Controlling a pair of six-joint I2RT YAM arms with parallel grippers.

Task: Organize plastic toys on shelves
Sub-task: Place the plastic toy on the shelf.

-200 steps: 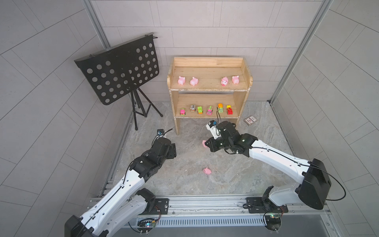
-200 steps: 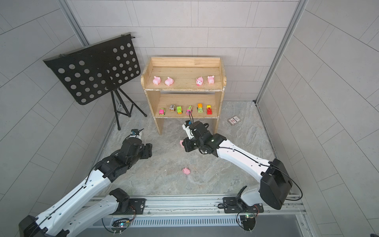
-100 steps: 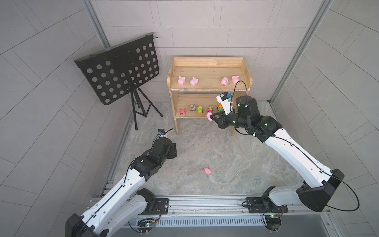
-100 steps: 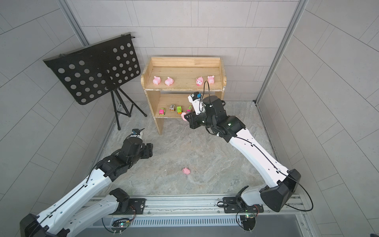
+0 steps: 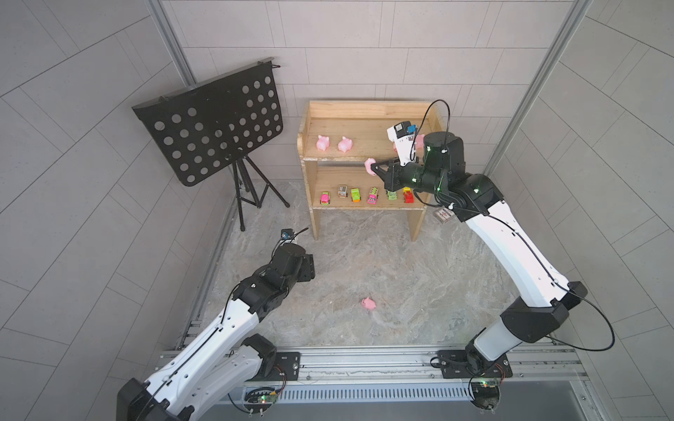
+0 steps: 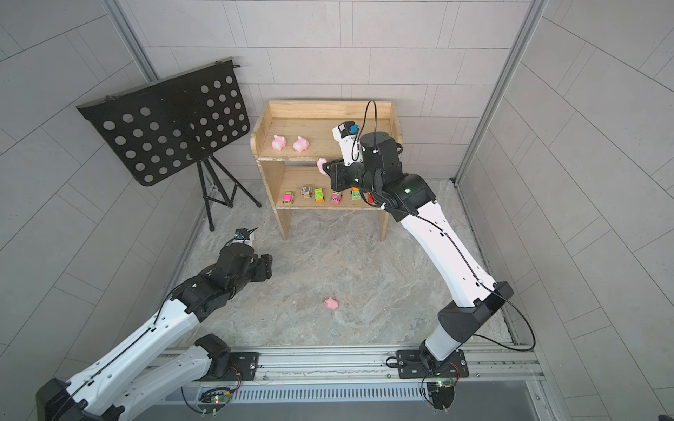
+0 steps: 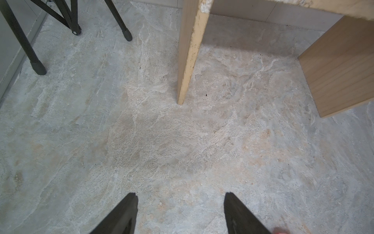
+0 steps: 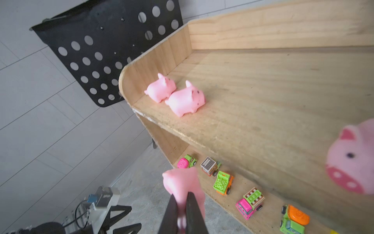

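Right wrist, bottom centre: right jaws pinch a pink pig (image 8: 180,182) bound for the shelves' (image 8: 263,91) top board; left jaws gape empty.

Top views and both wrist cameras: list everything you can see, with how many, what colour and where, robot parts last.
pale wooden two-tier shelf unit: one, light wood, against the back wall
small glossy pink pigs: two side by side on the top board, more partly hidden behind the right arm
held pink pig: one, near the top board's front edge
pink pig on the floor: one, between the arms
tiny toy vehicles: six, pink, grey, green, orange, red-yellow, rowed on the lower board
black perforated music stand: one, beside the shelf unit
flat grey-red card packet: one, on the floor, partly behind the right arm
left gripper: open, empty, over the floor
right gripper: shut on the held pink pig
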